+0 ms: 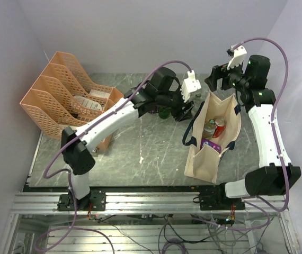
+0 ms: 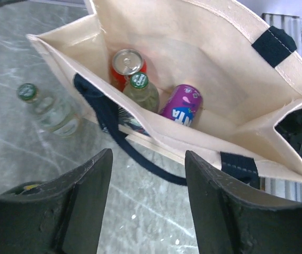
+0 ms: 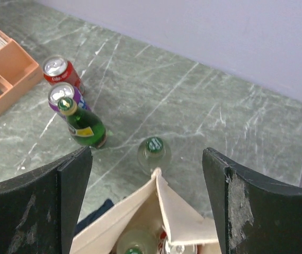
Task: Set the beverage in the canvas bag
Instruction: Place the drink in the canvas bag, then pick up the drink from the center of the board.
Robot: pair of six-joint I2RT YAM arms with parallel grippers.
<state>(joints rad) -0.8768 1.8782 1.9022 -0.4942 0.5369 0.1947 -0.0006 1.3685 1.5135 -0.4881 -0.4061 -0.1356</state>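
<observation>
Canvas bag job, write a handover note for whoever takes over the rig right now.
Left gripper open, empty, beside the canvas bag mouth.
Right gripper open, empty, at the bag's far end.
Done: red can, clear bottle and purple can inside the bag.
Left: second clear bottle beside the bag, green bottle, second purple can and second red can on the table.

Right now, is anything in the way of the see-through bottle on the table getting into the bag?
No other thing is. The clear bottle stands beside the canvas bag, whose mouth is open. Only the bag's own wall and a drooping navy handle lie between, so it must go over the rim.
</observation>
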